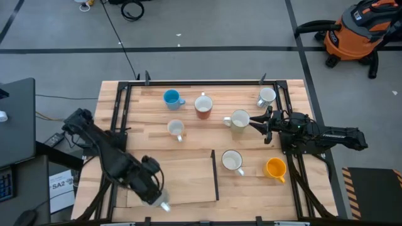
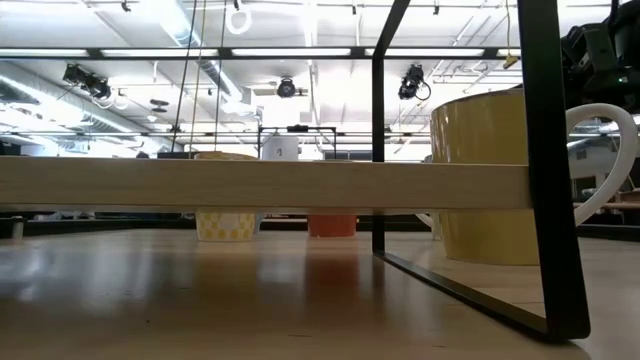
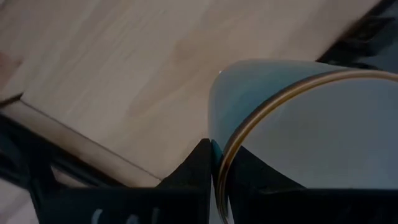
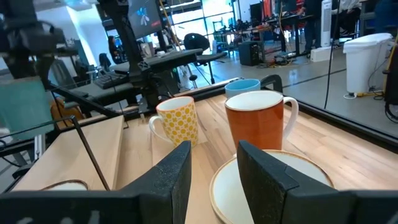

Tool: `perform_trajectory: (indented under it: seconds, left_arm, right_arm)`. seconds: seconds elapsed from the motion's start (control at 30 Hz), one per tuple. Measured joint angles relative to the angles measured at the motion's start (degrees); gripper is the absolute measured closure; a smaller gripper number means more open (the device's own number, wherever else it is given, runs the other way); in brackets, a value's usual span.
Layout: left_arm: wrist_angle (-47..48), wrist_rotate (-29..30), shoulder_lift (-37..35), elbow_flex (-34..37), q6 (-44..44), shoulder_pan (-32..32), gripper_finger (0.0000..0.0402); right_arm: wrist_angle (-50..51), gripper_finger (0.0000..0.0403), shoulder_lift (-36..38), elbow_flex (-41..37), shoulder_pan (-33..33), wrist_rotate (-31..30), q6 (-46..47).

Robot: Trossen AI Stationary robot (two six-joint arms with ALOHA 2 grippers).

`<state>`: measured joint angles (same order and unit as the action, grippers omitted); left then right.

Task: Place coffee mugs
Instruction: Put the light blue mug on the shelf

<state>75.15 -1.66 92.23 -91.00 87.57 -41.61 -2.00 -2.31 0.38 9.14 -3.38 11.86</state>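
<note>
My left gripper (image 1: pixel 158 199) pinches the gold-edged rim of a pale mug (image 3: pixel 298 137), one finger (image 3: pixel 198 171) outside the wall, over the raised board (image 1: pixel 182 179) at the near edge; the high view shows little of that mug. My right gripper (image 1: pixel 259 124) has fingers spread beside the cream mug (image 1: pixel 239 119), not touching as far as I can tell. The brown mug (image 4: pixel 255 124), dotted mug (image 4: pixel 177 121) and blue mug (image 1: pixel 171 97) stand on the wood table (image 1: pixel 201 141). An orange vacuum (image 1: pixel 355 31) sits on the grey floor.
</note>
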Motion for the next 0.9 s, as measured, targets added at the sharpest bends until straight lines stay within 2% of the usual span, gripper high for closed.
perform_trajectory:
  seconds: [0.3,0.63,0.9]
  left_arm:
    - [1.0,-0.3,4.7,0.0,3.4,-0.6,0.0368]
    - [2.8,0.3,5.0,0.1,9.7,-0.6,0.0368]
    - [0.8,-0.6,5.0,4.1,11.5,-0.8,0.0367]
  right_arm:
    - [0.0,0.0267,0.0,0.0,0.0,0.0,0.0]
    - [0.0,0.0267,0.0,0.0,0.0,0.0,0.0]
    - [0.0,0.0267,0.0,0.0,0.0,0.0,0.0]
